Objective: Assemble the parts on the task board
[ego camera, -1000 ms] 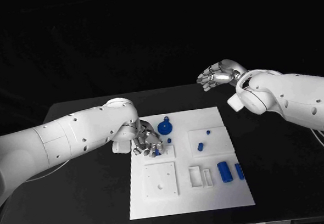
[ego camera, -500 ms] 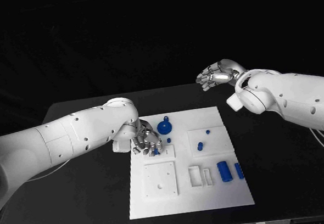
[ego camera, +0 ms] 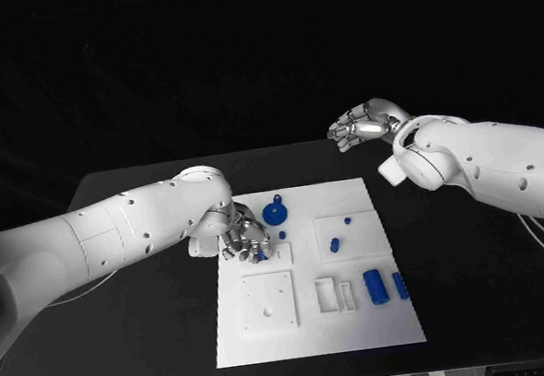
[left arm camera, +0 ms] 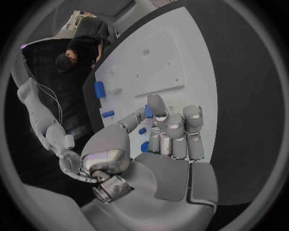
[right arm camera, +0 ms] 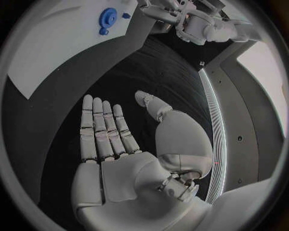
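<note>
While most of the blue parts lie loose on the task board [ego camera: 370, 329], the nearest of them, two blue cylinders [ego camera: 375, 287] lying side by side at the board's near right, sit well apart from both hands and look like stock waiting their turn; beside them stands a white slotted block [ego camera: 328, 294], and a square white plate [ego camera: 268, 302] lies to its left, below the left hand. Farther up, the left hand [ego camera: 238, 238] is lowered onto the board's left side with its fingers [left arm camera: 171, 132] drawn together and pointing down at a small blue part [ego camera: 264, 255] right at their tips; the left wrist view shows small blue pieces just beyond the fingertips, but I cannot tell whether the hand actually pinches one or merely touches it. That pose suggests it is seating or picking a piece at a socket there. Just past this hand lies a blue gear [ego camera: 277, 212], and to its right a few small blue pegs [ego camera: 336, 244] rest on a raised white panel. Farthest off, the right hand [ego camera: 362, 127] hangs above the black table [ego camera: 145, 352], beyond the board's far right corner; the right wrist view shows it holding nothing, palm exposed and fingers [right arm camera: 102, 130] straight, seemingly parked clear of the work.
</note>
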Robot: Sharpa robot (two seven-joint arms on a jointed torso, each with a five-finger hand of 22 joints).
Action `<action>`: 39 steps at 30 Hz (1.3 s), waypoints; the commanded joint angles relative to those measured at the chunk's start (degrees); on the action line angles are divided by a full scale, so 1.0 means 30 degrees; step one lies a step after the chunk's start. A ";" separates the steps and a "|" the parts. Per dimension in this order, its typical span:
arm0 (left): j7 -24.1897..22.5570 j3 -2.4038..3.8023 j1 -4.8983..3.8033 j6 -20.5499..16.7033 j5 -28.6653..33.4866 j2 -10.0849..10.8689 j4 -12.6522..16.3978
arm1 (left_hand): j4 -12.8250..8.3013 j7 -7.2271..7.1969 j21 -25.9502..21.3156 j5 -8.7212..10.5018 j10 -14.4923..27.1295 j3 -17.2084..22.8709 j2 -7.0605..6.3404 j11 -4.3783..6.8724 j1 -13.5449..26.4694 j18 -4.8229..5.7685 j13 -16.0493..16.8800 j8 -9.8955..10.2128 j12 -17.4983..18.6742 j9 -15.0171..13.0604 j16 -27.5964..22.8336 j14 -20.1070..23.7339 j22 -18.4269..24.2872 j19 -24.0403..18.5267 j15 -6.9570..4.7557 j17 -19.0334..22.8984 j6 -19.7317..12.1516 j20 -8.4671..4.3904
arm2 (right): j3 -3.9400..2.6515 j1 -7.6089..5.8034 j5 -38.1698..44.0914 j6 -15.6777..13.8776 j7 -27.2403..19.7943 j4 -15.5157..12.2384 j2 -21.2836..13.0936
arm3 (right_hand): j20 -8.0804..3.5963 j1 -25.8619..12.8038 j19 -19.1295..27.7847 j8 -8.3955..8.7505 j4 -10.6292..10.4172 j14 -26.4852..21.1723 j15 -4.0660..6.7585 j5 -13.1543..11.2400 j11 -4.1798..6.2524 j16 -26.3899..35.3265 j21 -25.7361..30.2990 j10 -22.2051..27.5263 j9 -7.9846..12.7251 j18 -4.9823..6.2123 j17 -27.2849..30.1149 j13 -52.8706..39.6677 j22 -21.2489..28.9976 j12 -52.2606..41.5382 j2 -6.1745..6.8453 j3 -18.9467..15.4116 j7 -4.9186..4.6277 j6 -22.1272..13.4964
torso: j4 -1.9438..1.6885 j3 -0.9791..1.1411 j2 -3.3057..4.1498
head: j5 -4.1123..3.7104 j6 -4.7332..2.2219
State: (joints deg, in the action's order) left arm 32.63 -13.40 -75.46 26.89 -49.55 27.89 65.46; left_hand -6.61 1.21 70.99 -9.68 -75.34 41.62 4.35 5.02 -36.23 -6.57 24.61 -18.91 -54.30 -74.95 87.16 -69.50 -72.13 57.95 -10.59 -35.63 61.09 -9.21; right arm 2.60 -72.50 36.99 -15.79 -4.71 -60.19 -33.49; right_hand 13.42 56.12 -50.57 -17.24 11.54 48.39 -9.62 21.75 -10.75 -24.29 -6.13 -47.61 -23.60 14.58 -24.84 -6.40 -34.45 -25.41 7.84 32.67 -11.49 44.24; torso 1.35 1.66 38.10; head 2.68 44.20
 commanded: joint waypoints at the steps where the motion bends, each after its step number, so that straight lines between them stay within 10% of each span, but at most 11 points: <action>1: -0.0080 -0.0006 0.0034 -0.0090 -0.0126 -0.0169 -0.0030 | -0.1784 0.0022 0.0071 0.0077 0.0169 0.2039 0.1368 -0.0024 -0.1210 -0.0159 0.0033 0.0101 -0.0084 -0.0395 0.0082 0.0018 -0.0019 0.0039 -0.0171 0.0025 -0.0031 -0.2079 | -0.0005 0.0005 -0.0025 0.0233 -0.0116 0.0001 0.0040 | -0.0048 -0.0139 0.0126 0.0111 0.0008 -0.0046 -0.0058 0.0113 -0.0075 0.0041 0.0093 0.0010 0.0031 0.0140 0.0020 0.0025 0.0027 0.0013 0.0015 -0.0148 -0.0388 -0.0166 | -0.0015 0.0000 -0.0007 | -0.0016 0.0006; 39: -0.0168 -0.0011 0.0087 -0.1375 -0.0534 -0.0447 -0.0594 | -0.1845 -0.0005 0.0092 0.0250 0.0105 0.2049 0.1286 0.0002 -0.1270 -0.0179 0.0127 0.0124 -0.0122 -0.0424 0.0134 -0.0042 -0.0023 0.0085 -0.0196 0.0019 0.0070 -0.2096 | -0.0005 0.0111 -0.0036 0.0275 -0.0130 0.0065 0.0141 | -0.0046 -0.0146 0.0129 0.0115 0.0001 -0.0056 -0.0062 0.0152 -0.0079 0.0013 0.0100 0.0013 0.0057 0.0140 0.0073 0.0091 0.0035 -0.0006 -0.0001 -0.0186 -0.0399 -0.0192 | -0.0013 0.0010 -0.0007 | 0.0008 0.0029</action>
State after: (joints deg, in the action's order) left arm 32.41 -13.42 -75.23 23.63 -50.73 26.83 63.90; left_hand -6.64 1.17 70.99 -8.59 -75.34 42.07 4.32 5.01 -36.27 -6.13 24.90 -18.92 -54.30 -74.94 87.38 -69.49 -72.11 57.95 -10.61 -35.64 61.05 -9.20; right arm 2.60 -72.18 36.95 -15.66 -4.72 -60.00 -33.13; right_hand 13.42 56.12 -50.57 -17.25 11.53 48.45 -9.54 21.97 -10.75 -24.29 -6.13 -47.61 -23.51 14.53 -24.67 -6.23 -34.41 -25.41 7.84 32.35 -11.28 44.04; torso 1.32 1.68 38.08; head 2.61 44.30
